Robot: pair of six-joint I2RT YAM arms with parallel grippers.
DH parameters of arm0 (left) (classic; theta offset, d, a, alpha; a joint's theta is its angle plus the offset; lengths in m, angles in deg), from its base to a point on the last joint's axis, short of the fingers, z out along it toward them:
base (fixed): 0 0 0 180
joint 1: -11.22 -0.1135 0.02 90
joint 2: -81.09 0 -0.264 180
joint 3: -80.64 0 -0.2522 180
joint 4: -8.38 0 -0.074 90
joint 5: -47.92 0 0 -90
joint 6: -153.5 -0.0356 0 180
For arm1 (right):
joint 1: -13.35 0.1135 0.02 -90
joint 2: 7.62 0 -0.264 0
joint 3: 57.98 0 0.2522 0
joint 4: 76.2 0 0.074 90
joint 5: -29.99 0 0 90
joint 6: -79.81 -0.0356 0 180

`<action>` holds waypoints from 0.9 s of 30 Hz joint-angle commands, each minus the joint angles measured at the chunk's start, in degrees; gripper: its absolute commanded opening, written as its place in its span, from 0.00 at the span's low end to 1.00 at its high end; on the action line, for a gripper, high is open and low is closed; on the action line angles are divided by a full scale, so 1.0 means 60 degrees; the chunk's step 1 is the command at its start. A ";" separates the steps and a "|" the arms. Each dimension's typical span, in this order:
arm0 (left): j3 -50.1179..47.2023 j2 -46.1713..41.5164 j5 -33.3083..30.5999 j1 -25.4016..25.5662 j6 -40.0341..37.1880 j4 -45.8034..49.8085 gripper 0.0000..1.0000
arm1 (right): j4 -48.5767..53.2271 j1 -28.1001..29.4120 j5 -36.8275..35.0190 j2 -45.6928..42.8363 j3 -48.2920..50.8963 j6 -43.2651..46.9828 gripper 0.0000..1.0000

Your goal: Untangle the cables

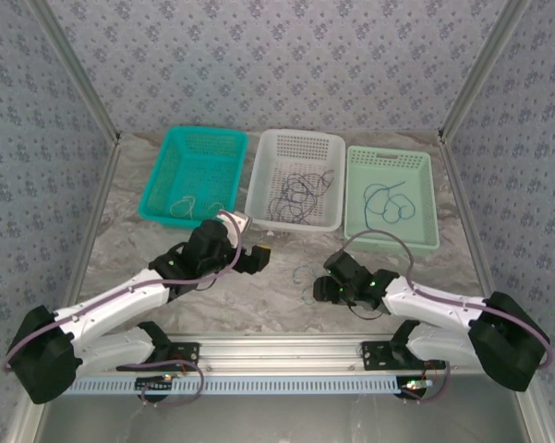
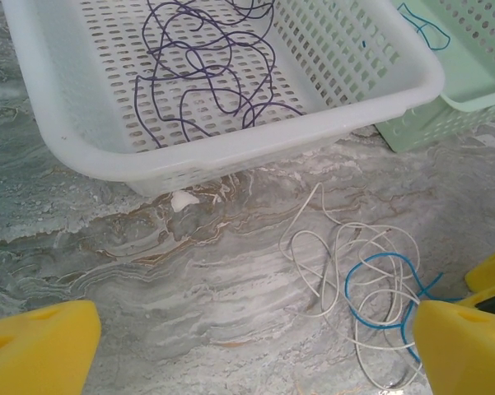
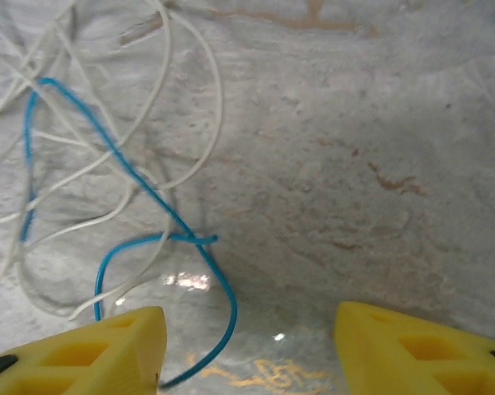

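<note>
At R gripper: blue cable tangled w/ white cables

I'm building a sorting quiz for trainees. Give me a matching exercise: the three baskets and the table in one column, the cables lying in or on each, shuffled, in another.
1 teal basket
2 white basket
3 pale green basket
4 table

A dark purple cables
B white and blue tangle
C blue cable
D pale cable

Pairs: 1-D, 2-A, 3-C, 4-B
</note>
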 commanded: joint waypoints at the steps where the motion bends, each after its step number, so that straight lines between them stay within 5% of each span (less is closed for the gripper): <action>1: 0.0018 -0.0044 -0.0167 0.0075 0.0134 -0.0319 0.97 | -0.0333 0.0082 0.0611 0.0455 -0.0075 -0.0216 0.48; 11: -0.0059 0.0069 -0.0153 0.0113 0.0292 -0.0435 0.98 | 0.0430 0.0390 -0.0681 -0.0946 -0.0102 -0.0010 0.00; 27: 0.0517 0.1430 0.0861 0.1017 0.0019 -0.1380 0.94 | 0.2154 0.1469 -0.3702 -0.4156 -0.0440 0.1225 0.00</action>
